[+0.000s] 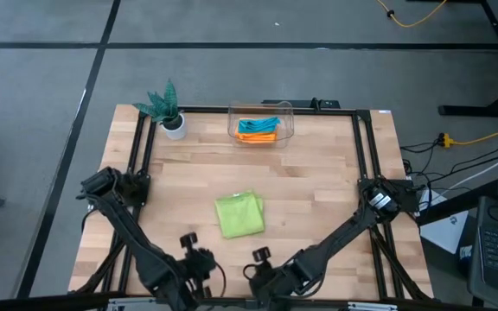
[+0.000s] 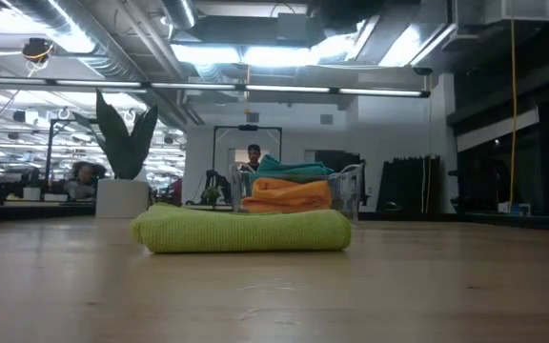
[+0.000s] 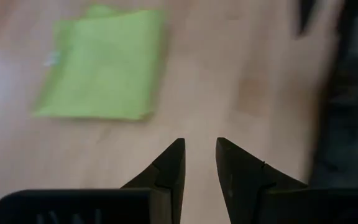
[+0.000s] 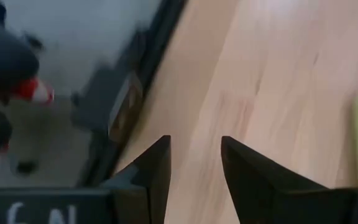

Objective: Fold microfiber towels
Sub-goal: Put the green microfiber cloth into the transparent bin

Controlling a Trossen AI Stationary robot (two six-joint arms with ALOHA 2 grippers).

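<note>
A lime green microfiber towel [image 1: 239,214] lies folded in a flat square at the middle of the table; it also shows in the low view [image 2: 243,231] and the left wrist view [image 3: 104,62]. Orange towels [image 1: 258,136] and a teal-blue towel [image 1: 262,124] lie stacked in a clear bin [image 1: 232,121] at the far edge, the teal on top [image 2: 289,170]. My left gripper [image 3: 200,146] is open and empty near the front edge [image 1: 204,259], to the near left of the green towel. My right gripper [image 4: 196,143] is open and empty near the front edge [image 1: 256,266].
A green artificial plant in a white pot [image 1: 167,108] stands at the far left corner. A black frame rail [image 1: 249,110] runs around the table. People and desks show in the room behind the table in the low view.
</note>
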